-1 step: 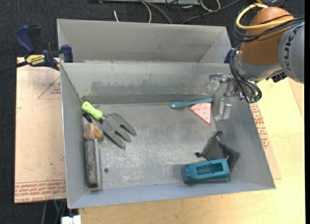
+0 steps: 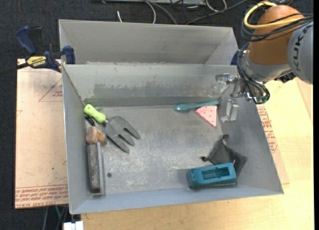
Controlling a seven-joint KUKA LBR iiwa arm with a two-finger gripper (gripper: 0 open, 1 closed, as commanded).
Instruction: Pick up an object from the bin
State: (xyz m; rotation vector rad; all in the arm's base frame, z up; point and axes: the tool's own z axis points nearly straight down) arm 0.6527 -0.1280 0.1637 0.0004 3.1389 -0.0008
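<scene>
Camera view, arm: the orange-capped wrist is leaning in over the right wall of the bin [image 2: 149,50], with its cables looping above it.
Gripper: the gripper [image 2: 228,99] is hanging low near the back right corner, close to the right wall. I cannot tell whether it is spread or pressed together, and nothing is showing in its grasp.
Nearest thing: a pink wedge [image 2: 209,115] is lying flat on the floor just beside the gripper, on its left. To my eye it is the likeliest pick (simply because it is the closest).
Teal spoon [image 2: 187,107]: it is lying along the foot of the back wall, its handle end running up to the wedge's top edge, touching it or very nearly.
Front right corner: a blue box-like piece [image 2: 212,175] is sitting against the front wall, with a black crumpled thing [image 2: 225,154] resting at its back edge.
Left wall: a green-handled garden fork [image 2: 112,127], a small brown lump [image 2: 93,135] and a long dark bar [image 2: 93,167] are crowding along it, well apart from the gripper.
Progress: nothing is lifted yet.
Risk: the wedge is lying flat, so a grip may be sliding off, and the spoon could be getting dragged along.
</scene>
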